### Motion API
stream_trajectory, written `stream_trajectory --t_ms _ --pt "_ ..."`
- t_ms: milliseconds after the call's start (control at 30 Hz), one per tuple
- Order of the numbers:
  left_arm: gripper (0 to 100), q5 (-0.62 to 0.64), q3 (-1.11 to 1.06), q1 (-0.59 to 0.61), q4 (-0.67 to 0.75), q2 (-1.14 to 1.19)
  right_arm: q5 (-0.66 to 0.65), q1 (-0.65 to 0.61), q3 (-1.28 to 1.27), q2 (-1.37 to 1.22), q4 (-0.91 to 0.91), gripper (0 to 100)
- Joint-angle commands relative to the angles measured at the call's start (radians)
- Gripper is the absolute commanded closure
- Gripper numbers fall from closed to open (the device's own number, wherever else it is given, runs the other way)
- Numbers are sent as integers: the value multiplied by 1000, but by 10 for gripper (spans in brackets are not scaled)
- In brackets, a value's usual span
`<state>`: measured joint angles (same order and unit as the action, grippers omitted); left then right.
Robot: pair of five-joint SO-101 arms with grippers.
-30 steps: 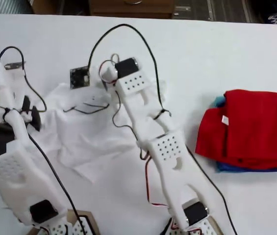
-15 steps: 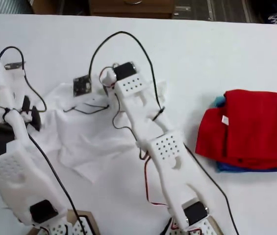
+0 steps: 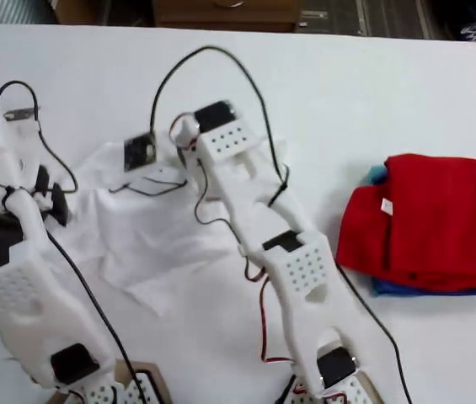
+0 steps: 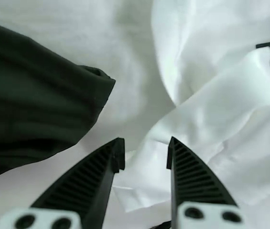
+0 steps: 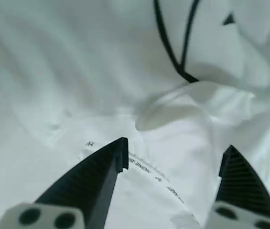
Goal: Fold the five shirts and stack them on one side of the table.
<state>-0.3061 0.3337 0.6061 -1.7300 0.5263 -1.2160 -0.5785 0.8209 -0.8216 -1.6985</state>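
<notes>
1. The white shirt (image 3: pixel 149 227) lies crumpled and unfolded, left of the table's centre, toward 9 o'clock.
2. We see the left gripper (image 4: pixel 144 155) and right gripper (image 5: pixel 170 157) over it, jaws parted, holding nothing.
3. At 3 o'clock a folded red shirt (image 3: pixel 427 219) tops a blue shirt (image 3: pixel 389 288); we judge the task under halfway.
4. Dark cloth (image 4: pixel 34 95) lies beside the white shirt, and a black printed design runs across it.

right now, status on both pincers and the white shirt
Left pincer open over white shirt edge. Right pincer open wide above it. Shirt crumpled, unfolded. Dark cloth beside left pincer.
</notes>
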Motion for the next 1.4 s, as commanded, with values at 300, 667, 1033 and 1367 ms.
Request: stream_trajectory --t_ms 300,667,1033,1367 --pt "827 5 2 9 -14 -75 -78 -22 -12 -44 122 691" --pt "827 6 2 3 -8 -75 -80 71 32 -38 35 693" --pt "827 6 4 5 -8 -75 -80 64 95 5 15 693" --pt "827 6 4 5 -5 -75 -81 96 87 5 1 693"
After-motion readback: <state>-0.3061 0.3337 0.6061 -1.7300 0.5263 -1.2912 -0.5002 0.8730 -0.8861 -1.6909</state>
